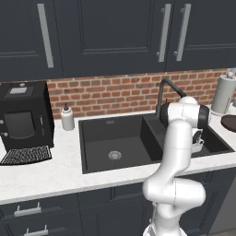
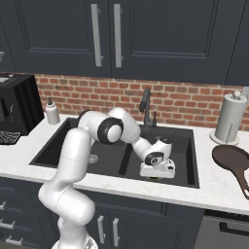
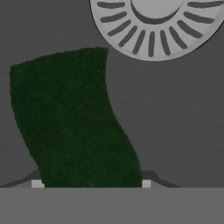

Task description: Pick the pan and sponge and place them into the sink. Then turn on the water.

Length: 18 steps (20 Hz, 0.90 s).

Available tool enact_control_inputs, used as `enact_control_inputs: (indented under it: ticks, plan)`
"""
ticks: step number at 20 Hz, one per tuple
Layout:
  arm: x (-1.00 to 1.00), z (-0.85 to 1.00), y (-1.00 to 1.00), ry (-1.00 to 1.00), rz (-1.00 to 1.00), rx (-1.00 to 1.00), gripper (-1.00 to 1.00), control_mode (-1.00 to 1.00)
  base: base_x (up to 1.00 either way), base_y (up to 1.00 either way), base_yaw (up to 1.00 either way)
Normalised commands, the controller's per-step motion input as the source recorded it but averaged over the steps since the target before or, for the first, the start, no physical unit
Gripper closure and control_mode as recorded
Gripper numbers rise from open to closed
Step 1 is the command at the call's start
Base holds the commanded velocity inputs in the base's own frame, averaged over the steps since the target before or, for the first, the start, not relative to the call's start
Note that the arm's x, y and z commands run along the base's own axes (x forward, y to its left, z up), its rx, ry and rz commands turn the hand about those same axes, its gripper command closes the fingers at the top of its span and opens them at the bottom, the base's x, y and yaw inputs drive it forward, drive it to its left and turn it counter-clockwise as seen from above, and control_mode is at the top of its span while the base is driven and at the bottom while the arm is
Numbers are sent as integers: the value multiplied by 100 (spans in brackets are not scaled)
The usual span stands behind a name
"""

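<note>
Gripper low in the sink's right basin, sponge between its fingers

The gripper is clamped on the sponge just above the sink floor, near the drain; the pan rests on the counter beside it.

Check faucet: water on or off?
Off. No stream falls from the faucet into the sink; the basin floor beside the sponge looks dry.

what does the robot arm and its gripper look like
A glossy white arm of rounded tubular links with dark grey joint rings. The gripper is a boxy white block under a dark-ringed wrist; its jaws end in small light tips. No cables or markings visible.
</note>
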Motion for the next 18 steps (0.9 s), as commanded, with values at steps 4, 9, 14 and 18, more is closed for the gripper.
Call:
enact_control_inputs:
  ticks: [4, 9, 14, 18]
  plan:
    - [26, -11, 0, 0, 0, 1, 100, -100, 0, 0, 0]
    - [37, -9, 0, 0, 0, 3, 100, -100, 0, 0, 0]
    - [54, -2, 0, 1, 0, 6, 100, -100, 0, 0, 0]
    - [67, 0, 0, 2, 0, 8, 100, -100, 0, 0, 0]
